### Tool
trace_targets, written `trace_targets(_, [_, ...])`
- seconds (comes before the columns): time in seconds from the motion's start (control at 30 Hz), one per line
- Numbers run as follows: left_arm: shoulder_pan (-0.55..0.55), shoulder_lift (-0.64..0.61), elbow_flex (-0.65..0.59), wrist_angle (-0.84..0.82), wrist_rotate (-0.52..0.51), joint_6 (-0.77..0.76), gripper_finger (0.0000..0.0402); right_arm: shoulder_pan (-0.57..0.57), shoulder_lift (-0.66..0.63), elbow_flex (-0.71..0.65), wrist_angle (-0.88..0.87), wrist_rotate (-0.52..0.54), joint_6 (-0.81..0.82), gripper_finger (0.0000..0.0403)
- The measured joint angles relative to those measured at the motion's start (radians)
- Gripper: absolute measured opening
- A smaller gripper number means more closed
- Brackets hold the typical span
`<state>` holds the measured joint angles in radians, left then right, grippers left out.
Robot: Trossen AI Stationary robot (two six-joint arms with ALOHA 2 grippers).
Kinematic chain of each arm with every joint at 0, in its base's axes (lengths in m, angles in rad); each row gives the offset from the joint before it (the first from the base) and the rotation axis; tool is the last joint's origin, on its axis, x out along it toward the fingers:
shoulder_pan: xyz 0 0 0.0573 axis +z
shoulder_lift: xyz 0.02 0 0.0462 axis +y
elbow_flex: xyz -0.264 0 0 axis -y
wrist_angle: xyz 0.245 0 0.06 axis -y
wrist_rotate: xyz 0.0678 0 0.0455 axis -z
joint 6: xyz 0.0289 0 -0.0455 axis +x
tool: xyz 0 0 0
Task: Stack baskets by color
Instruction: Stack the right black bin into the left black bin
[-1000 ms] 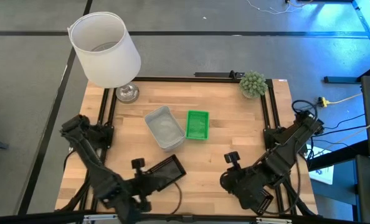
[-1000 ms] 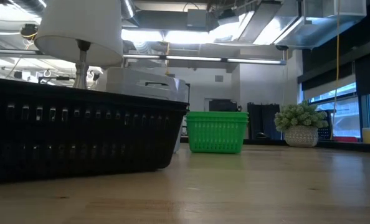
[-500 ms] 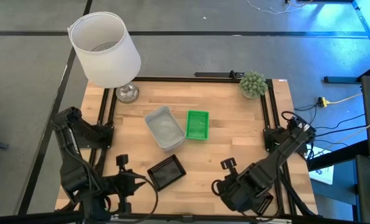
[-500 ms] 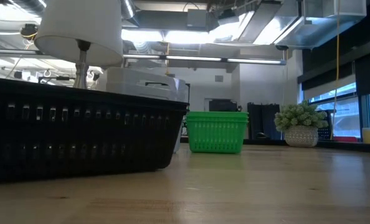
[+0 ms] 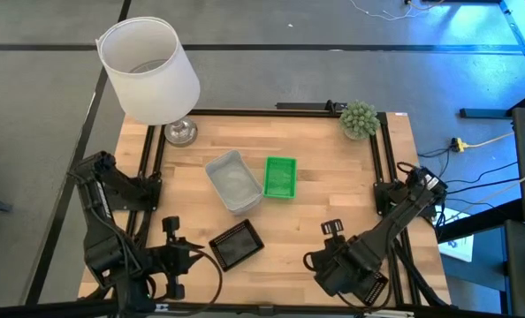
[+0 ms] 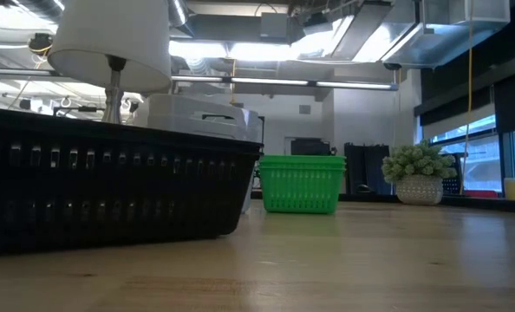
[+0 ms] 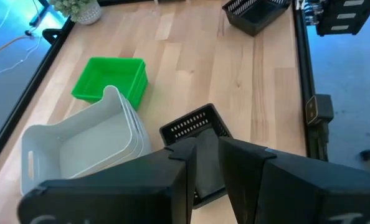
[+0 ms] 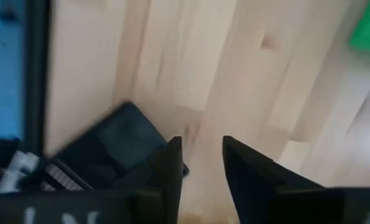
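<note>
Baskets sit in three colours across the counter (image 5: 333,190). At the near left, the left end effector (image 7: 208,163) hangs just short of a black basket (image 5: 236,244) on the boards, its fingers standing slightly apart with nothing between them. Farther in, at the middle, a nested pile of grey-white baskets (image 5: 232,181) lies tilted, and just right of it, perhaps touching, a green basket (image 5: 280,177) rests flat. At the near right edge, the right end effector (image 8: 200,168) hovers with a narrow gap between its fingers and nothing in them; another black basket (image 7: 255,12) lies close beside it.

These mesh baskets look light and thin-walled, likely stiff enough to lift by one rim but springy if squeezed hard. A pinch over a short wall seems the safest hold; smooth plastic could slip, and a nested pile may drag its neighbours along. A lamp (image 5: 150,71) and a small plant (image 5: 358,118) stand at the far corners.
</note>
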<state>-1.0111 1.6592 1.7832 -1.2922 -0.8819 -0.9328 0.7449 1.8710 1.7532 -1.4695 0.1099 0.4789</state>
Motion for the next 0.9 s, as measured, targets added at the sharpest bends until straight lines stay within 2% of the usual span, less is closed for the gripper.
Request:
trace_targets(0.27, [0.0,0.0,0.0,-0.003,0.008,-0.001,0.0058,0.027,0.001,-0.292,0.123,-0.009,-0.12,0.0119])
trace_targets(0.43, [0.0,0.0,0.0,-0.003,0.033,-0.003,0.0058,0.027,0.001,-0.41,0.243,-0.088,-0.146,0.0119])
trace_targets(0.63, [0.001,0.0,0.0,-0.002,0.034,-0.008,0.0058,0.026,0.001,-0.428,0.238,-0.121,-0.201,0.0119])
trace_targets(0.9, [0.001,0.0,0.0,-0.002,0.034,-0.027,0.0058,0.021,0.001,-0.354,0.225,-0.105,-0.246,0.0119])
